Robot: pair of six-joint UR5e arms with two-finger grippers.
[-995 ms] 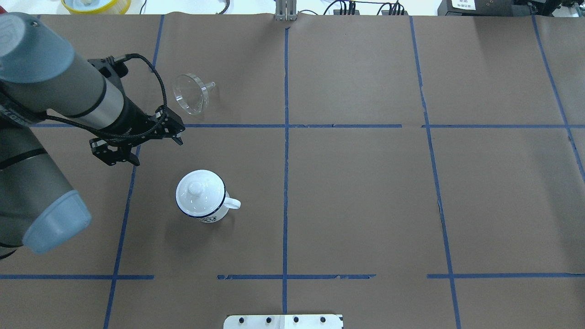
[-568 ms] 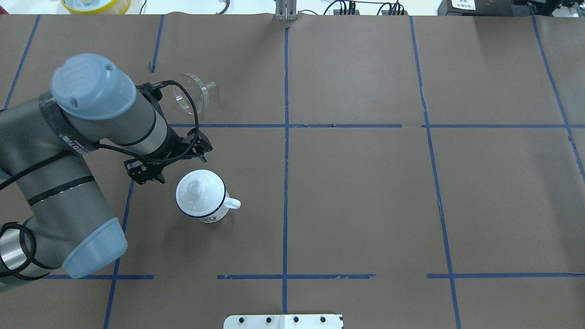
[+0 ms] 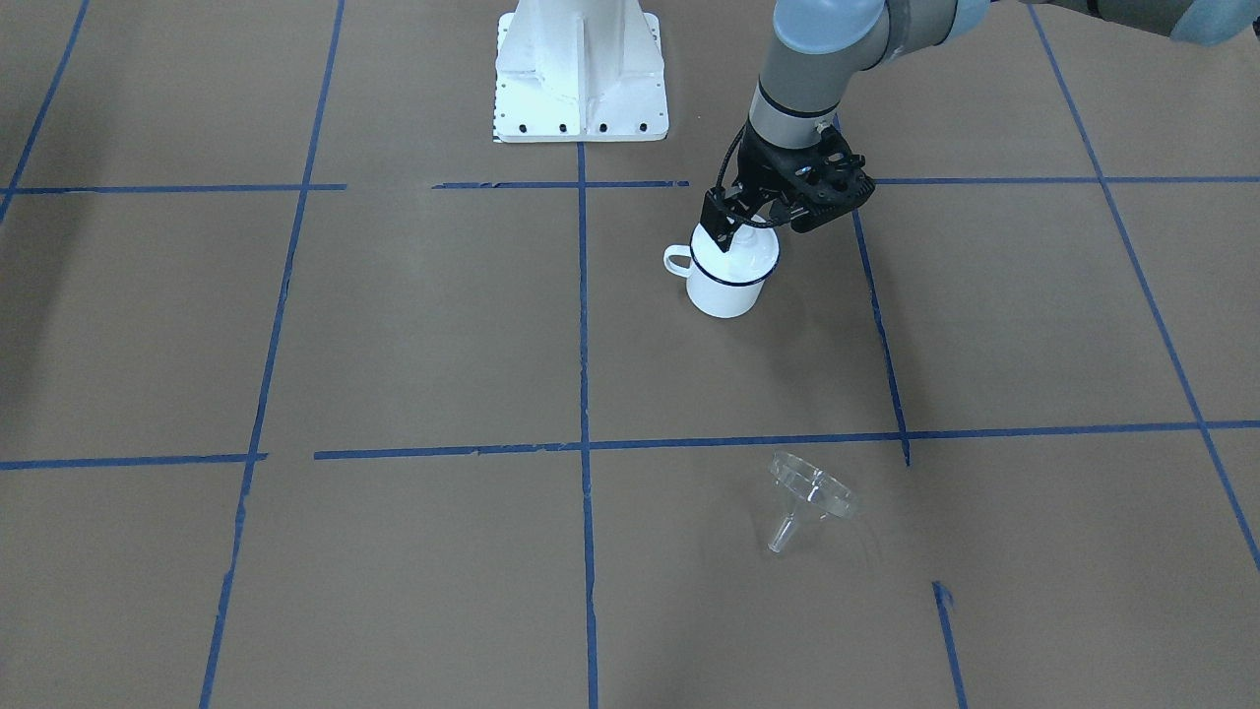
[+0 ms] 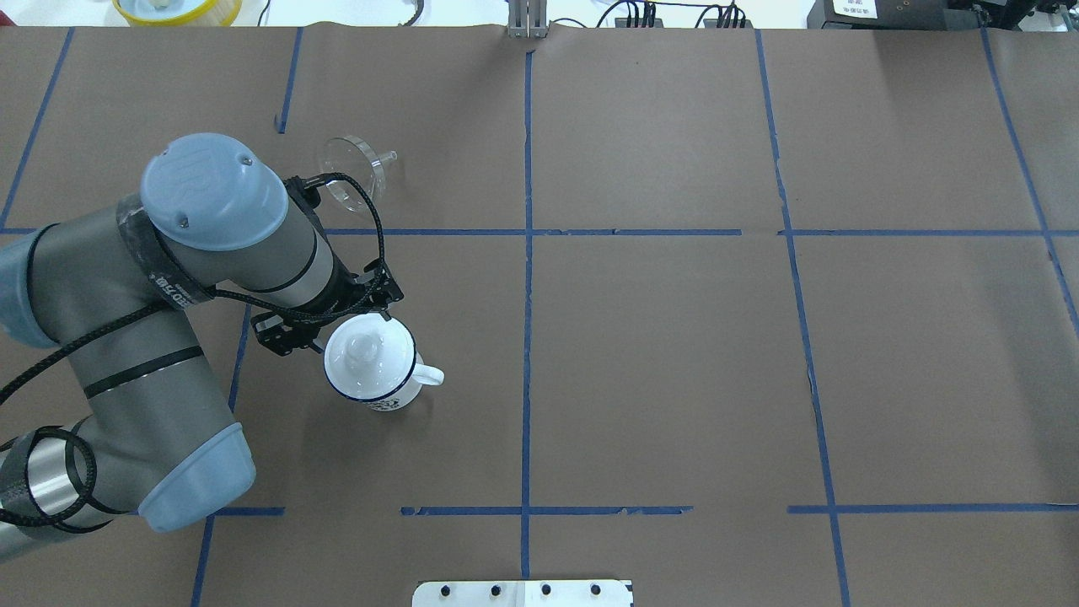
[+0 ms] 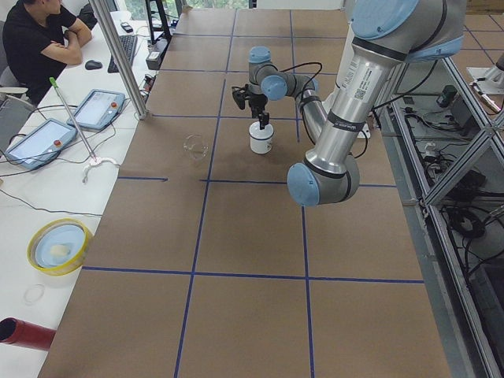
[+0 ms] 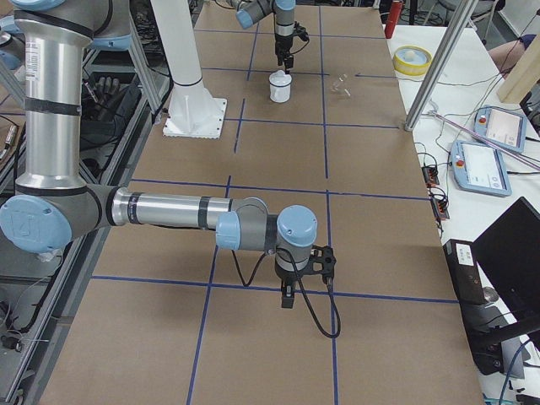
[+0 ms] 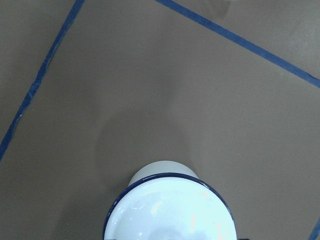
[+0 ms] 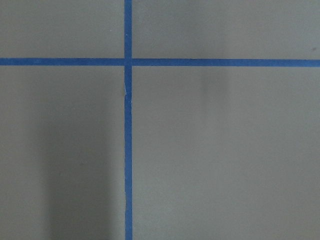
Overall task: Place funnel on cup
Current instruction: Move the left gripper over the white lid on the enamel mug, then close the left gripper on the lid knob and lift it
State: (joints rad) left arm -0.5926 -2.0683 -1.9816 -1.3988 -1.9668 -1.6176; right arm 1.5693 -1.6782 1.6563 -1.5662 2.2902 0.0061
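The cup point(image 3: 725, 286), a white enamel mug with a dark blue rim, stands upright on the tabletop point(image 4: 674, 379), a white knobbed lid point(image 4: 364, 350) covering it. The clear funnel point(image 3: 809, 497) lies tipped on its side, well apart.

A robotics lab: tape-gridded table point(image 4: 674, 379), teach pendants point(image 5: 98, 109), an operator point(image 5: 39, 39) seated alongside.

Left gripper point(image 3: 758, 225) points straight down, jaws spread apart. Right gripper point(image 6: 288, 297) also hangs downward (jaws wide open), right arm point(image 6: 169, 211) extended horizontally.
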